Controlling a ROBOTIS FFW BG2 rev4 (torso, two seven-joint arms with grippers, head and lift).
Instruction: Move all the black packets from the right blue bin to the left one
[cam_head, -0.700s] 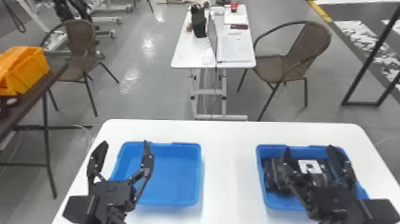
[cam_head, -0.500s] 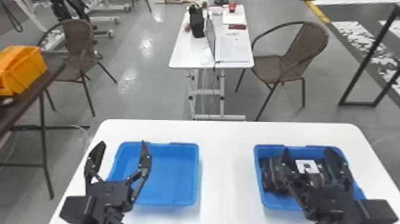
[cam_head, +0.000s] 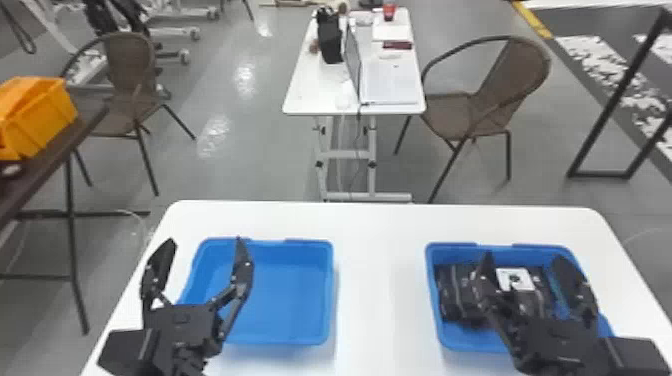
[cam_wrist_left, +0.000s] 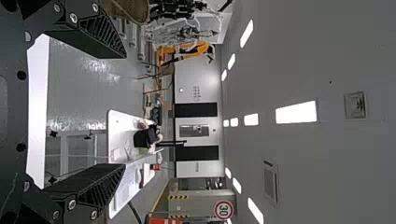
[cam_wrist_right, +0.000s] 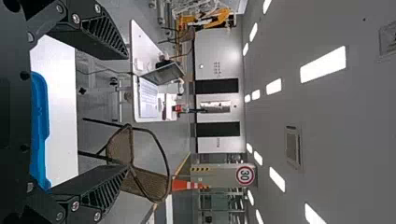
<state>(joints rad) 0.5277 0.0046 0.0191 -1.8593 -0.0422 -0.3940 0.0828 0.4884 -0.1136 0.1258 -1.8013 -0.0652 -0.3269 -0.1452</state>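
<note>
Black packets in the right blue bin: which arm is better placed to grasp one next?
Right, probably: the right gripper hangs open by the right blue bin holding the black packets; the left gripper is by the left blue bin.

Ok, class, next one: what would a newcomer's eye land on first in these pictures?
Probably the two bright blue bins on the white table: the left bin empty, the right bin holding black packets. Next, the robot's dark open grippers, left and right, one above each bin. Beyond, an orange bin glows at the far left.
</note>
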